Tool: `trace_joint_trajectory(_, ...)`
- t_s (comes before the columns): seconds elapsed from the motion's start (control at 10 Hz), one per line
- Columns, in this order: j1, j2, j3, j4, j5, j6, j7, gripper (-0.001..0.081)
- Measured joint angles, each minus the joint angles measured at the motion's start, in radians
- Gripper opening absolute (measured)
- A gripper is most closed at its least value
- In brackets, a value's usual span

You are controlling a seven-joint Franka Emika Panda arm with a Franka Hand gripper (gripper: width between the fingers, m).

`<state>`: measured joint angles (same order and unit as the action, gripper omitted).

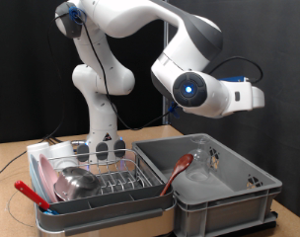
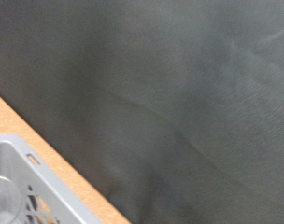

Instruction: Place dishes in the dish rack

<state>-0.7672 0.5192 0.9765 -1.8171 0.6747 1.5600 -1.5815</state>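
Observation:
The chrome wire dish rack (image 1: pixel 115 185) stands on the table at the exterior view's lower left. A pink plate (image 1: pixel 41 168) stands upright at its left end, and a steel bowl (image 1: pixel 78 183) lies beside the plate. A thin red long-handled utensil (image 1: pixel 30 194) pokes out at the rack's front left corner. The gripper (image 1: pixel 257 96) is high in the air over the grey tub's far right side, pointing sideways to the right, with nothing seen in it. Its fingers do not show in the wrist view. A faint clear shape in the tub (image 1: pixel 202 166) may be the glass.
The large grey plastic tub (image 1: pixel 229 193) sits right of the rack, with a brownish-red spoon (image 1: pixel 177 170) standing in the right end of the rack's grey utensil holder. The tub's corner (image 2: pixel 21 182) also shows in the wrist view, with wooden table (image 2: pixel 49 154) beyond it. A black curtain (image 2: pixel 179 93) hangs behind.

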Motion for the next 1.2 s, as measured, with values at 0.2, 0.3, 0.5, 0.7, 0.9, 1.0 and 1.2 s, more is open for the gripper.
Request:
trace_joint_trajectory(0.2,0.025,0.01,-0.021,-0.038,-0.009,0.02,0.038,0.0803)
trace_joint_trajectory(0.3,0.024,0.009,-0.021,-0.036,-0.009,0.02,0.024,0.0803)
trace_joint_trajectory(0.5,0.035,0.011,-0.015,-0.027,-0.108,-0.066,-0.055,0.0803)
trace_joint_trajectory(0.7,0.082,0.02,-0.01,-0.027,-0.218,-0.15,-0.099,0.0803)
trace_joint_trajectory(0.9,0.126,0.054,-0.014,-0.04,-0.235,-0.176,-0.089,0.0803)
trace_joint_trajectory(1.0,0.141,0.076,-0.02,-0.051,-0.235,-0.171,-0.079,0.0803)
trace_joint_trajectory(1.2,0.168,0.118,-0.06,-0.068,-0.236,-0.119,-0.054,0.0803)
